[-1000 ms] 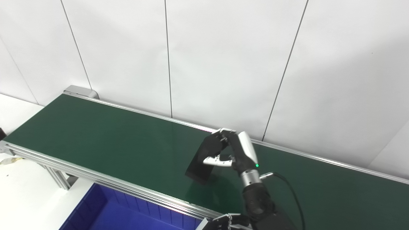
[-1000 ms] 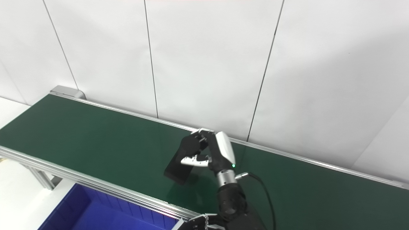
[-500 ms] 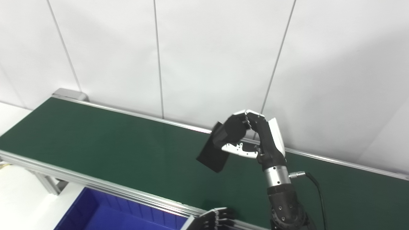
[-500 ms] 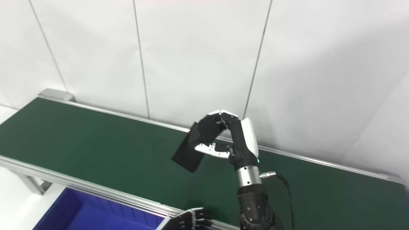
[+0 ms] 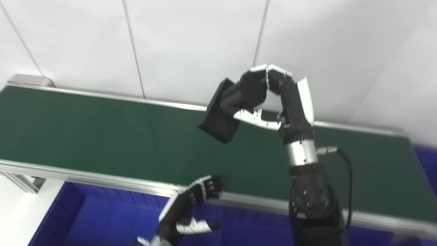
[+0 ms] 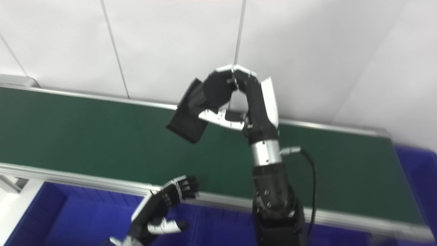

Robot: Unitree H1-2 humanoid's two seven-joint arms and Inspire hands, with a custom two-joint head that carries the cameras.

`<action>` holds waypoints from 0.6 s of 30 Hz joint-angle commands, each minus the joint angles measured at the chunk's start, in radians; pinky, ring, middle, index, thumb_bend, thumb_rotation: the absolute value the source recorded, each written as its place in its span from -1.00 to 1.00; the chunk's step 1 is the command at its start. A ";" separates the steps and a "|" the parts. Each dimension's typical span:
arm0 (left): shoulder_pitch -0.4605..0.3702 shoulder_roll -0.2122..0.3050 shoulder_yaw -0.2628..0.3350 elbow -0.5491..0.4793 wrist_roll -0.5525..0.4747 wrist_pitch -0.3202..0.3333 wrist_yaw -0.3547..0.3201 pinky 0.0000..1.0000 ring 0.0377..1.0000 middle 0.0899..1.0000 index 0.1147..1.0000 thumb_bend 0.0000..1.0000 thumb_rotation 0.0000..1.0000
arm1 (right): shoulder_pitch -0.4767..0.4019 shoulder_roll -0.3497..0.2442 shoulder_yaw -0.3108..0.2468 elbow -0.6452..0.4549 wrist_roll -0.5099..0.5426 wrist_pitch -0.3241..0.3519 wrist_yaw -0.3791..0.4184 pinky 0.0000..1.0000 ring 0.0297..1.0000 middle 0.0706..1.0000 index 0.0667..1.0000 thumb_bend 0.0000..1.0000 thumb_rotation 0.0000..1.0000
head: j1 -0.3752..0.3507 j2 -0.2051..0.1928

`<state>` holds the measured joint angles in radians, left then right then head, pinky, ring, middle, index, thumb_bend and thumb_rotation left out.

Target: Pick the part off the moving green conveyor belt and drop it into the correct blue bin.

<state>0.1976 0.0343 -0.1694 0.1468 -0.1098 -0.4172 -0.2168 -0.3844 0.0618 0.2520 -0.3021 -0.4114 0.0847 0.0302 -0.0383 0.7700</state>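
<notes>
My right hand [image 5: 269, 99] is raised well above the green conveyor belt [image 5: 85, 130] and is shut on a black rectangular part [image 5: 219, 114]. The part hangs tilted from the fingers, its lower end pointing down and left. The same right hand [image 6: 239, 99] and black part [image 6: 188, 118] show in the right eye view. My left hand [image 5: 191, 208] is low at the front, over the blue bin [image 5: 102, 218], fingers loosely curled and holding nothing.
The belt's aluminium front rail [image 5: 102, 179] runs across the picture. A second blue bin [image 6: 416, 160] shows at the belt's right end. A white panelled wall [image 5: 170, 44] stands close behind the belt.
My right hand has lifted the black part higher off the belt. My left hand has come up into view at the front. The camera has swung right and down, revealing more of the bins.
</notes>
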 commanded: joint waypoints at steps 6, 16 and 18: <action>-0.002 0.030 0.012 -0.069 -0.031 0.003 -0.022 0.47 0.52 0.54 0.54 0.82 -0.20 | 0.046 -0.025 -0.023 -0.162 -0.045 0.070 0.035 -0.22 -0.17 -0.08 -0.07 0.04 -1.00 | -0.090 0.050; 0.004 0.065 0.036 -0.099 -0.102 0.019 -0.057 0.45 0.49 0.51 0.52 0.79 -0.29 | 0.208 -0.041 -0.070 -0.309 -0.048 0.063 0.029 -0.23 -0.18 -0.07 -0.08 0.04 -1.00 | -0.160 0.082; 0.005 0.070 0.040 -0.106 -0.114 0.026 -0.062 0.45 0.49 0.51 0.52 0.78 -0.30 | 0.239 -0.042 -0.078 -0.329 -0.053 0.057 0.025 -0.23 -0.17 -0.07 -0.09 0.04 -1.00 | -0.172 0.086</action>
<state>0.2063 0.0993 -0.1334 0.0780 -0.2048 -0.3829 -0.2616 -0.1390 0.0178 0.1812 -0.5808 -0.4651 0.1737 0.0694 -0.2102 0.8560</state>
